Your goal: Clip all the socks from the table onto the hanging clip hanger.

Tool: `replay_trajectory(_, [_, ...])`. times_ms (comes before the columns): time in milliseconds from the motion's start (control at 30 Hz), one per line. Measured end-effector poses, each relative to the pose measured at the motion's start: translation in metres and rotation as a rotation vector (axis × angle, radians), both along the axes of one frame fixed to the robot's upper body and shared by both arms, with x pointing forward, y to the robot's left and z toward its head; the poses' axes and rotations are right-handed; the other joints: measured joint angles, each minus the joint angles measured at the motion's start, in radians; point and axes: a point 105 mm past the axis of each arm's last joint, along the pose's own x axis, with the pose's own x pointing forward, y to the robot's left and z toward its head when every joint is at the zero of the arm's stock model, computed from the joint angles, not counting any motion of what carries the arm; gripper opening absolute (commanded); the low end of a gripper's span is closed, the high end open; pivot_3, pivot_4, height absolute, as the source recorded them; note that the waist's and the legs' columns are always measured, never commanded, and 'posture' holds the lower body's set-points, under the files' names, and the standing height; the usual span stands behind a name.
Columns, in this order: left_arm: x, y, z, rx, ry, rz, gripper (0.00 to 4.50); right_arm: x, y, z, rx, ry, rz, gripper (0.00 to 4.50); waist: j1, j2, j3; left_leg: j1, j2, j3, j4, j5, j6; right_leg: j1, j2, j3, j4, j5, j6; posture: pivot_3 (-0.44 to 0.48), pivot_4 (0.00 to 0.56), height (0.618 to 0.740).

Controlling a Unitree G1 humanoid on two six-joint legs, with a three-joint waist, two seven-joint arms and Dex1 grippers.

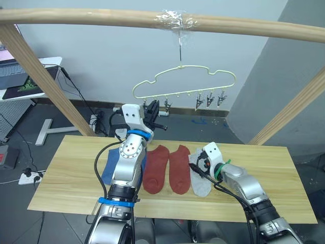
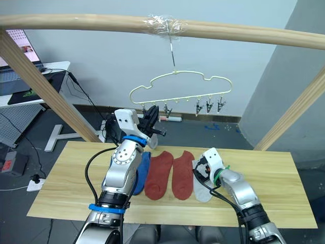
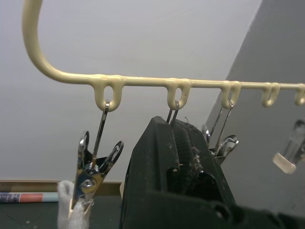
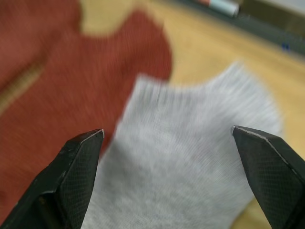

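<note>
**At the hanger's left end, left gripper pinched on a clip; right gripper spread over a grey sock**

Under the wooden bar (image 1: 101,18) the clip hanger (image 1: 184,81) hangs by its hook, taped in place. The left gripper (image 1: 151,113) is raised to the hanger's left end, and its wrist view shows what the head views cannot: the two black fingers (image 3: 178,157) pressed together around the second clip, whose wire loop (image 3: 173,110) rises from between them. Beside it, the first clip (image 3: 93,164) hangs free and has a scrap of pale fabric (image 3: 71,210) at its lower end.

On the table (image 1: 284,178) lie two rust-red socks (image 1: 167,168) side by side, two blue socks (image 2: 143,170) partly behind the left arm, and a light grey sock (image 1: 199,183) just to the right of the red ones. The right gripper (image 4: 169,138) hovers over the grey sock's cuff end with its jaws wide apart, holding nothing; its wrist view shows the grey fabric between the fingertips and the nearer red sock's edge beside it.
</note>
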Motion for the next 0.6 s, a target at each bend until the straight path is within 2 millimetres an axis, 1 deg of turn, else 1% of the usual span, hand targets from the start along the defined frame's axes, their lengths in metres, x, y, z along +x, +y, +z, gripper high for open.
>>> replay_trajectory(33, [0.000,0.000,0.000,0.000,0.001,0.001,0.01,0.000,-0.001,-0.003,-0.025,-0.007,0.004,4.50,0.000,0.000,-0.002,0.001,0.000,0.000,0.000,0.000,0.000,0.001,0.000,0.000,0.000,0.000,0.000,0.106,0.150,0.740])
replay_trajectory(133, [0.001,0.000,-0.002,0.000,0.011,0.002,0.00,-0.003,-0.004,-0.010,-0.105,-0.048,0.052,3.92,0.001,0.000,-0.004,0.004,-0.001,-0.001,0.001,0.000,0.000,0.005,0.000,0.000,0.000,0.000,0.000,0.106,0.150,0.740])
replay_trajectory(200, [0.000,0.001,-0.002,0.001,0.013,0.003,0.00,-0.005,-0.011,-0.012,-0.141,-0.070,0.067,3.25,0.002,0.001,-0.006,0.005,-0.001,-0.001,0.001,0.000,0.000,0.007,0.000,0.000,-0.001,0.000,0.001,0.106,0.150,0.740])
replay_trajectory(267, [0.000,0.004,-0.004,-0.006,0.019,0.006,0.00,-0.009,-0.020,-0.015,-0.152,-0.070,0.067,2.47,0.002,0.001,-0.007,0.007,-0.001,-0.001,0.001,0.000,0.000,0.009,0.000,0.000,-0.001,0.000,0.001,0.106,0.150,0.740])
replay_trajectory(333, [0.000,0.006,-0.004,-0.008,0.021,0.010,0.00,-0.011,-0.026,-0.016,-0.153,-0.069,0.058,1.71,0.002,0.001,-0.008,0.010,-0.001,-0.002,0.001,0.000,0.000,0.012,0.000,0.000,-0.002,-0.002,0.005,0.100,0.157,0.740])
replay_trajectory(400, [0.000,0.006,-0.004,-0.010,0.023,0.011,0.00,-0.013,-0.028,-0.015,-0.146,-0.068,0.059,1.09,0.001,0.001,-0.008,0.010,-0.001,-0.002,0.001,0.000,0.001,0.012,0.000,0.000,-0.001,-0.003,0.005,0.100,0.157,0.740])
replay_trajectory(433, [0.000,0.006,-0.004,-0.012,0.024,0.010,0.00,-0.014,-0.029,-0.016,-0.139,-0.065,0.058,0.65,0.001,0.001,-0.008,0.010,-0.001,-0.002,0.001,0.000,0.001,0.012,0.000,0.000,-0.001,-0.002,0.006,0.100,0.157,0.740])
replay_trajectory(467, [0.000,0.005,-0.004,-0.014,0.025,0.008,0.00,-0.014,-0.030,-0.015,-0.137,-0.066,0.057,0.30,0.001,0.001,-0.008,0.010,-0.001,-0.001,0.001,0.001,0.001,0.012,0.000,0.000,-0.001,-0.002,0.006,0.100,0.157,0.740])
replay_trajectory(500, [0.000,0.005,-0.005,-0.018,0.027,0.006,0.00,-0.014,-0.032,-0.014,-0.138,-0.073,0.066,0.02,0.001,0.001,-0.008,0.010,-0.002,-0.001,0.002,0.001,0.001,0.012,0.000,0.000,-0.001,-0.002,0.006,0.100,0.157,0.740])
replay_trajectory(600, [0.000,0.002,-0.007,-0.070,0.062,-0.024,0.00,-0.021,-0.044,-0.010,-0.205,-0.099,0.145,0.02,0.002,0.001,-0.008,0.008,-0.003,-0.002,0.002,0.001,0.001,0.011,-0.002,0.000,-0.002,-0.002,0.006,0.100,0.157,0.740])
